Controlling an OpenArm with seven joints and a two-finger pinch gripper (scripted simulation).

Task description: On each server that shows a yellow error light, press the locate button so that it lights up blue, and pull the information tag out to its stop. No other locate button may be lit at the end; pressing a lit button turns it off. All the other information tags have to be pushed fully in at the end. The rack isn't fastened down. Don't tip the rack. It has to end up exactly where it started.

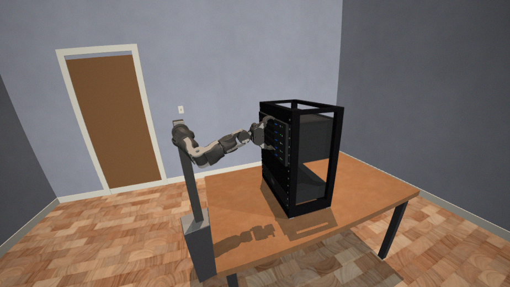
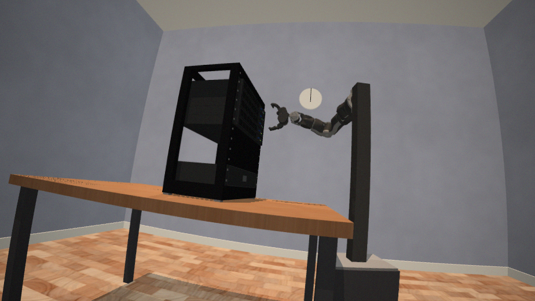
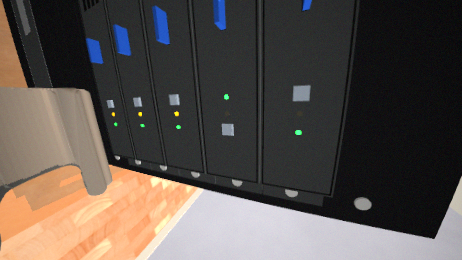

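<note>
The black rack (image 1: 293, 160) (image 2: 223, 161) stands upright on the table. In the wrist view its servers appear turned sideways. The three leftmost show yellow lights (image 3: 113, 114) (image 3: 140, 114) (image 3: 176, 114) under grey unlit locate buttons (image 3: 110, 104) (image 3: 137, 102) (image 3: 174, 99). The two right servers have green lights, no yellow, and grey unlit buttons (image 3: 227, 130) (image 3: 301, 93). Blue information tags (image 3: 94, 51) (image 3: 122, 40) (image 3: 161, 25) (image 3: 220, 14) (image 3: 307, 4) show on all; how far out each stands is unclear. My gripper (image 1: 273, 133) (image 2: 271, 116) is open and empty before the servers. One finger shows at the wrist view's left.
The wooden table (image 1: 235, 200) (image 2: 299, 213) carries the unfastened rack. The arm's post (image 1: 190, 189) (image 2: 360, 168) stands beside the table's edge, facing the rack front. A lower unit (image 2: 239, 177) sits near the rack's bottom.
</note>
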